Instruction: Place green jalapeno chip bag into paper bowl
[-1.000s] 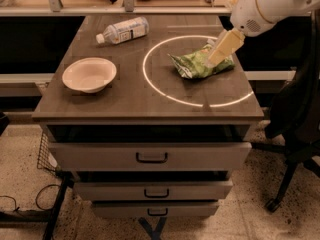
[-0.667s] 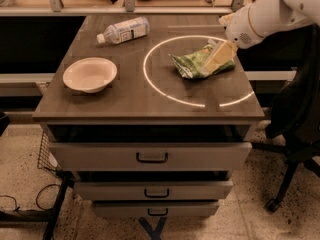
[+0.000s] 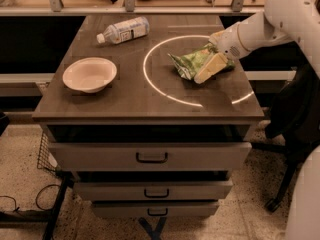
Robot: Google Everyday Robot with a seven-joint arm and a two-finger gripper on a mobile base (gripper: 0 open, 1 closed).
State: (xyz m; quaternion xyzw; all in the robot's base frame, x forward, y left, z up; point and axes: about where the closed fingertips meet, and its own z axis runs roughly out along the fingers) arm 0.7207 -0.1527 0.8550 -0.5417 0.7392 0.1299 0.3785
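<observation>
On the bench (image 3: 125,104), the paper bowl (image 3: 90,74) is set near left, the green jalapeno chip bag (image 3: 186,64) is overlapped at right by the gripper (image 3: 206,70), its closure not discernible, and a plastic bottle (image 3: 123,30) is laid farthest back.

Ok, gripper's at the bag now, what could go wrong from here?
1. The gripper sits over the right end of the bag. Puffy foil taken at one end may slip or swing on the lift.
2. The bowl is shallow and about as wide as the bag, so a release off centre could tip it or leave the bag hanging over the rim.
3. The bottle lies on its side behind the bowl. A carry too far back could set it rolling.
</observation>
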